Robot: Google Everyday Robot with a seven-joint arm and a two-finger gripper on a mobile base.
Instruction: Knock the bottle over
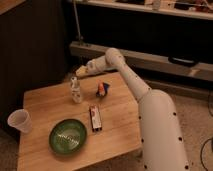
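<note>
The small clear bottle [75,90] with a pale cap stands upright on the wooden table [45,102], near the back middle. My gripper [80,71] is at the end of the white arm reaching over the table's far edge. It hovers just above and slightly right of the bottle's cap, close to it.
A white paper cup [19,120] stands at the table's left edge. A green bowl [68,135] sits at the front. A white-and-red flat bar [95,118] lies in the middle. A small orange-and-blue object [102,89] stands right of the bottle. A dark wall and shelf are behind.
</note>
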